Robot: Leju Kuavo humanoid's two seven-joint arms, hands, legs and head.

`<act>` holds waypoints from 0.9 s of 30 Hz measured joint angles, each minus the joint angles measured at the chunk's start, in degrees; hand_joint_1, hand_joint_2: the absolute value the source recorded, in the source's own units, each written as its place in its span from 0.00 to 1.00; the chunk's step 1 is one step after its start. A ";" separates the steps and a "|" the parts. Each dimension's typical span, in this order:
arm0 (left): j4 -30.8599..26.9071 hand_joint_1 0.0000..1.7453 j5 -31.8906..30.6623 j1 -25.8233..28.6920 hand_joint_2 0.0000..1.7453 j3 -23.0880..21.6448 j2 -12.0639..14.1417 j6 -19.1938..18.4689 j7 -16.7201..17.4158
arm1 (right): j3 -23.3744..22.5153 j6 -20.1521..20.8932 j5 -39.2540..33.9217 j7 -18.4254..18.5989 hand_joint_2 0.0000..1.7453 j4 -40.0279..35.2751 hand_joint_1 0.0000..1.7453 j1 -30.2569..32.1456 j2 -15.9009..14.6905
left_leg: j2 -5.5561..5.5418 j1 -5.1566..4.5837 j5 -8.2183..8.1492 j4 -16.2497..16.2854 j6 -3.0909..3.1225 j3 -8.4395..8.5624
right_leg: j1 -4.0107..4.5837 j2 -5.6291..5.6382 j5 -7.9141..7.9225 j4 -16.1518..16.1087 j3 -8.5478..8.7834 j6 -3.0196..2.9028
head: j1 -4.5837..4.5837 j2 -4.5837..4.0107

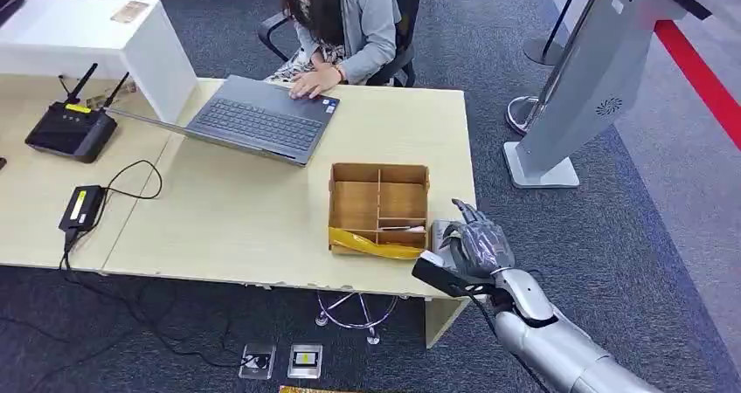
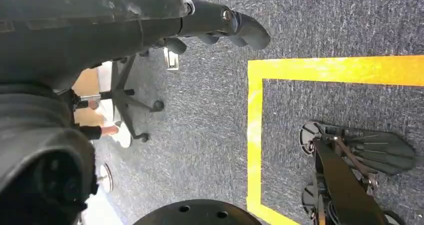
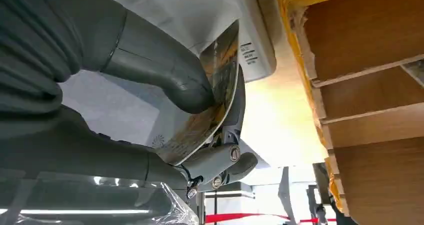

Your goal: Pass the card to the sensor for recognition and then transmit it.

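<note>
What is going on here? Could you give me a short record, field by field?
right hand: at the desk's near right corner, pinching a card between thumb and fingers
sensor: white device on the desk, just beyond the card
box: open cardboard box with dividers, beside the right hand
left hand: hanging down over the carpet, holding nothing
person: seated at the far side of the desk, hand on a laptop

We are seeing the right hand point(image 1: 476, 246) hiding most of the sensor point(image 1: 439, 233) | its thumb point(image 3: 165, 70) is covering part of the card point(image 3: 212, 92) | the person point(image 1: 345, 17) is being cropped.
</note>
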 joint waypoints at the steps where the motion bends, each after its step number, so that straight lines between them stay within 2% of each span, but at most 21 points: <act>1: 0.00 0.00 0.02 0.00 0.00 0.00 -0.02 0.13 0.18 | 0.00 -0.17 -0.40 -0.66 1.00 0.59 1.00 -0.15 0.26 | 0.00 0.00 0.00 0.00 0.00 0.00 | 0.00 0.00 0.00 0.00 0.00 0.00 | 0.00 0.02; 8: 0.00 0.00 0.50 0.01 0.00 0.00 -0.17 0.88 0.83 | 0.02 -0.55 -1.42 -2.82 1.00 5.30 1.00 -2.11 2.65 | 0.05 0.00 0.02 0.00 -0.02 0.06 | 0.00 0.05 0.01 0.00 0.03 0.00 | -0.02 0.00; 13: 0.00 0.00 0.57 0.03 0.00 0.00 -0.87 4.11 1.45 | 0.04 -0.61 -1.77 -3.96 1.00 7.66 1.00 -3.43 3.65 | 0.04 0.00 0.02 0.00 -0.03 0.04 | 0.00 0.05 0.01 0.00 0.02 0.00 | 0.00 0.00; 16: 0.00 0.00 0.50 0.03 0.00 0.00 -1.64 4.72 1.53 | 0.07 -0.63 -1.84 -4.46 1.00 9.68 1.00 -4.53 4.44 | 0.04 -0.01 0.02 0.00 -0.03 0.03 | -0.01 0.06 0.01 0.00 0.01 0.00 | 0.00 0.00; 20: 0.00 0.00 0.24 0.03 0.00 -0.02 -2.01 4.17 1.14 | 0.13 -0.98 -1.77 -4.72 1.00 10.52 1.00 -5.30 4.92 | 0.03 0.00 0.02 0.01 -0.03 -0.01 | -0.01 0.00 0.01 0.00 0.00 0.00 | -0.02 0.00; 23: 0.00 0.00 0.00 0.02 0.00 -0.04 -1.57 0.85 0.16 | 0.15 -1.11 -1.38 -4.50 1.00 10.71 1.00 -6.26 5.67 | 0.03 0.01 0.03 0.01 -0.04 -0.01 | 0.01 0.03 0.01 0.01 -0.03 0.00 | -0.02 0.00; 27: 0.00 0.00 -0.02 0.02 0.00 -0.04 -1.25 -0.13 -0.04 | 0.17 -1.05 -1.27 -3.96 1.00 10.69 1.00 -7.13 6.04 | 0.03 0.04 0.03 0.00 -0.04 -0.01 | 0.04 0.03 0.01 0.02 -0.02 -0.01 | 0.00 0.00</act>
